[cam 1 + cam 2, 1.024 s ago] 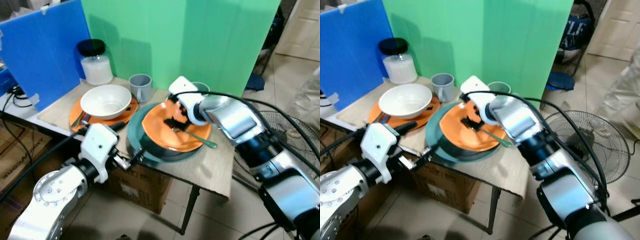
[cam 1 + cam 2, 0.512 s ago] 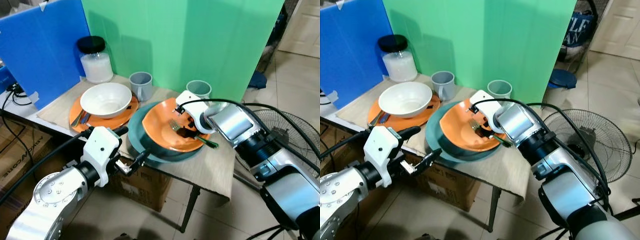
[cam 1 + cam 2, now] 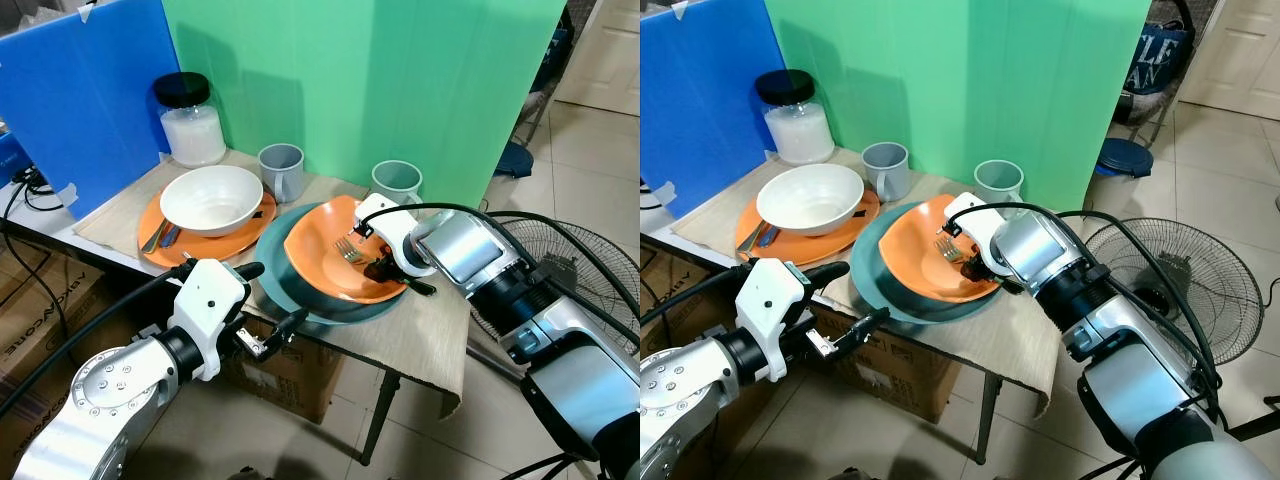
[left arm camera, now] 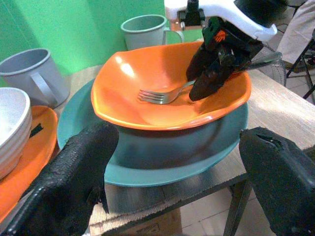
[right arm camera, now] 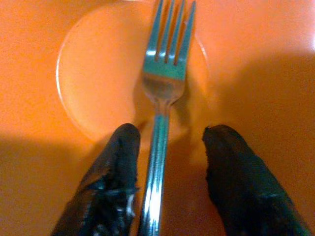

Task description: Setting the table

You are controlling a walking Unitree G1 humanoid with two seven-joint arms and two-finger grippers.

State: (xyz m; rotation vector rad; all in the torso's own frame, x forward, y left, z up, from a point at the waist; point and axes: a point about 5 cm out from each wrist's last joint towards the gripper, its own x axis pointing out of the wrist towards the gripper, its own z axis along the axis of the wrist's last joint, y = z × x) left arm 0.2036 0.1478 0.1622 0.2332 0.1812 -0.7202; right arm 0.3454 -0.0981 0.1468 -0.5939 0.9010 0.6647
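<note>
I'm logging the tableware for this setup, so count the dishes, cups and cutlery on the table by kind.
Orange dishes: 2
Teal plate: 1
White bowl: 1
Grey cups: 2
Fork in the orange bowl: 1
Utensils beside the white bowl: count unclear
Total: at least 8

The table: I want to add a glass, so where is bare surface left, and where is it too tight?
Bare table lies at the near right corner, in front of the teal plate. It is crowded elsewhere: jar, white bowl and two grey mugs fill the back. The right gripper straddles the fork in the orange bowl.
</note>
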